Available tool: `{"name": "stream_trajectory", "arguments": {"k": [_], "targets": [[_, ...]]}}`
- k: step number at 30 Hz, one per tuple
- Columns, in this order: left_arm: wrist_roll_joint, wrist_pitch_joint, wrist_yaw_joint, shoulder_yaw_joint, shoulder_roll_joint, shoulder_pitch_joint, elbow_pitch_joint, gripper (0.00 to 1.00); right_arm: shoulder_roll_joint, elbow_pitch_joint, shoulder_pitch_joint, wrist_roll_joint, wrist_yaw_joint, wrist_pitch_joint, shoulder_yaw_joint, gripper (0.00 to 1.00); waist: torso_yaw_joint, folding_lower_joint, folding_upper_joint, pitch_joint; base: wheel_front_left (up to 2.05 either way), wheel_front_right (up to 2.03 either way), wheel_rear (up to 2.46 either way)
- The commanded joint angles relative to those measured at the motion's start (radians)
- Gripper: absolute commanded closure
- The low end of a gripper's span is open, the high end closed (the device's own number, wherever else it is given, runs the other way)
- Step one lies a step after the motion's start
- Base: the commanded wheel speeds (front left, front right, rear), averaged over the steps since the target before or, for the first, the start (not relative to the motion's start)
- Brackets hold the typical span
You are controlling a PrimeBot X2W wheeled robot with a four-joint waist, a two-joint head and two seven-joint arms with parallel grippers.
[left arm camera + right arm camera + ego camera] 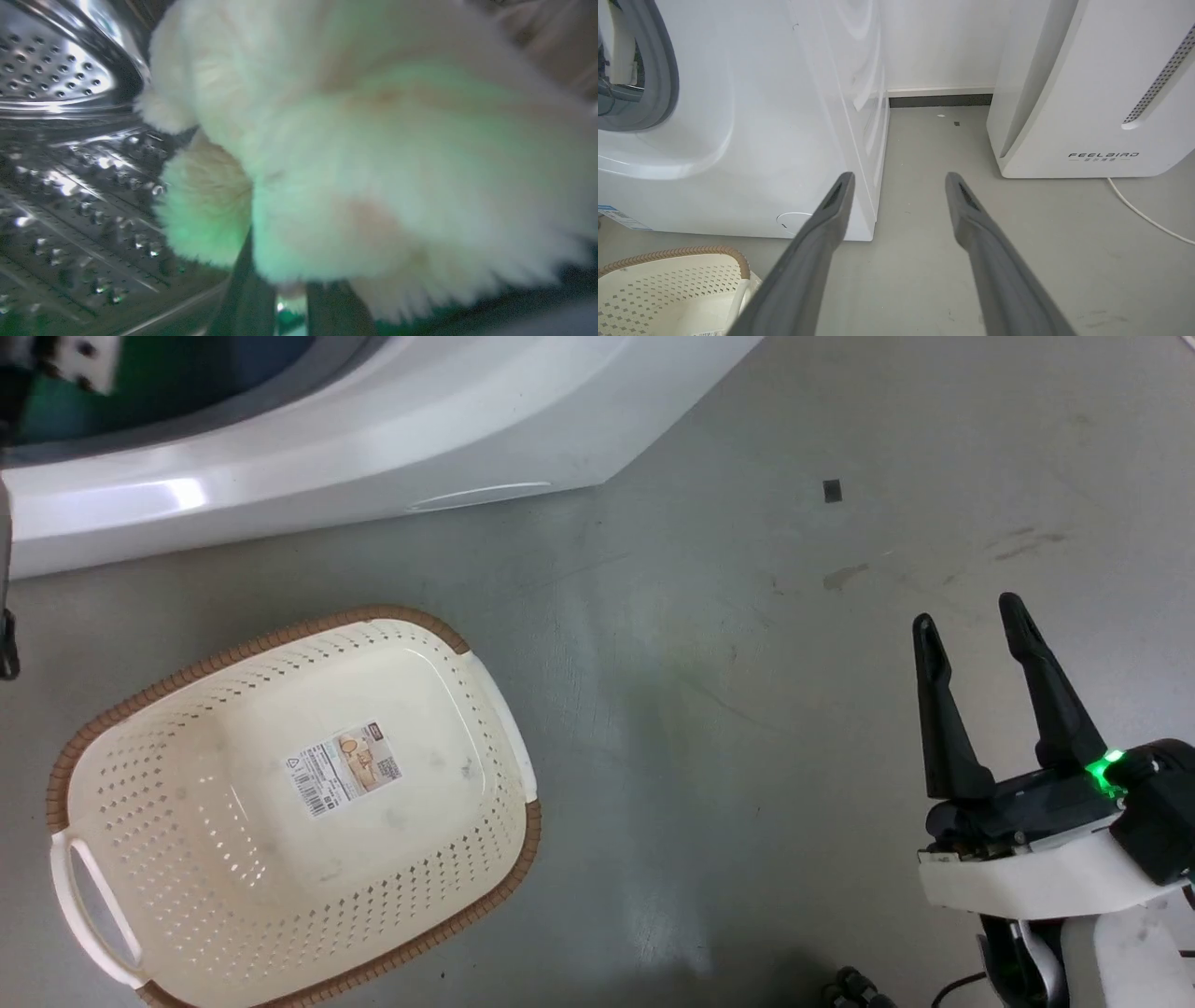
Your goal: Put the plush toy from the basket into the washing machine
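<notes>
One relation governs the release. In the left wrist view the plush toy (373,163) sits directly above the left gripper (289,291) and bulges toward the upper right of the frame. The steel drum (56,70) of the washing machine (373,439) curves along the left edge, so the toy looks to be inside, though it is too close for you to read its long axis. Those jaws look pinched on a tuft of its fur, while your right gripper (968,613), at the lower right of the head view, has its fingers spread wide on nothing, well apart from the basket (280,639).
</notes>
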Motion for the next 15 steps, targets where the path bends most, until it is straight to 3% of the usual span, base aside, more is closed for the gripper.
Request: {"name": "stream_trajectory", "arguments": {"k": [1, 7, 13, 14, 15], "targets": [[-0.071, 0.032, -0.004, -0.067, 0.006, -0.023, 0.022, 1.0, 0.0, -0.006, -0.019, 0.011, -0.001, -0.004, 0.004, 0.0, -0.001, -0.0001, 0.0, 0.011, 0.0, 0.0, 0.0], [-0.309, 0.097, -0.004, -0.22, 0.058, -0.073, 0.035, 1.0, 0.0, -0.004, -0.026, 0.014, -0.001, -0.004, 0.011, 0.0, -0.002, -0.0001, 0.0, 0.028, 0.0, 0.0, 0.0], [-0.405, 0.064, -0.004, -0.299, 0.091, -0.089, 0.036, 1.0, 0.0, 0.008, -0.03, 0.013, -0.001, -0.004, 0.011, 0.0, 0.003, -0.0001, 0.0, 0.017, 0.0, 0.0, 0.0], [-0.412, 0.045, -0.004, -0.308, 0.093, -0.09, 0.04, 0.53, 0.0, 0.011, -0.032, 0.011, -0.001, -0.004, 0.012, 0.0, 0.006, -0.0001, 0.0, 0.011, 0.0, 0.0, 0.0], [-0.417, 0.026, -0.004, -0.316, 0.094, -0.089, 0.048, 0.0, 0.0, 0.01, -0.034, -0.001, -0.001, -0.004, 0.013, 0.0, 0.008, -0.0001, 0.0, 0.003, 0.0, 0.0, 0.0]]}}
